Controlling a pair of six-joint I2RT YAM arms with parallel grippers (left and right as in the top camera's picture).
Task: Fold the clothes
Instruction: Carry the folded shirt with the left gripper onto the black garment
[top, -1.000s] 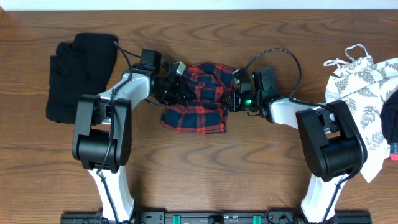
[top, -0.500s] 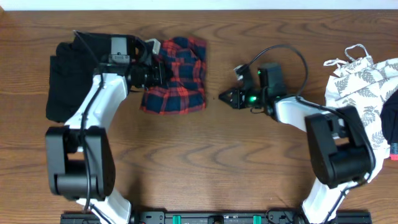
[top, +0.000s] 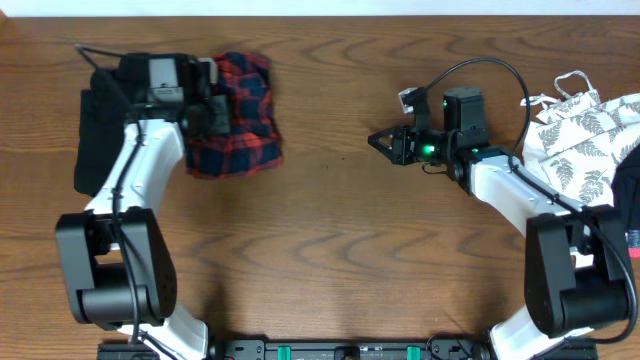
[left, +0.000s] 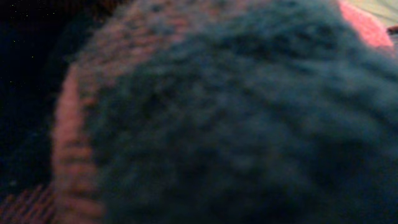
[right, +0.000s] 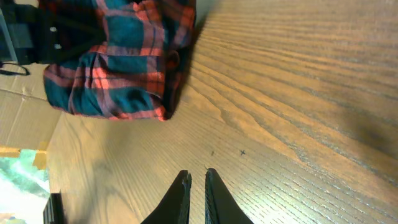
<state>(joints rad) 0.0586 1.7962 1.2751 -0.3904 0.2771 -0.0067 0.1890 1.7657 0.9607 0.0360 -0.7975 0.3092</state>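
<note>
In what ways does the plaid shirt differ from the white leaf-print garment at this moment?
The plaid shirt is red and navy; the leaf-print garment is white with grey leaves. The plaid shirt is a compact bundle; the leaf-print garment lies loose, partly out of view. The left gripper grips the plaid shirt; no gripper is at the leaf-print garment. The plaid shirt is held above the table; the leaf-print garment rests on it.
</note>
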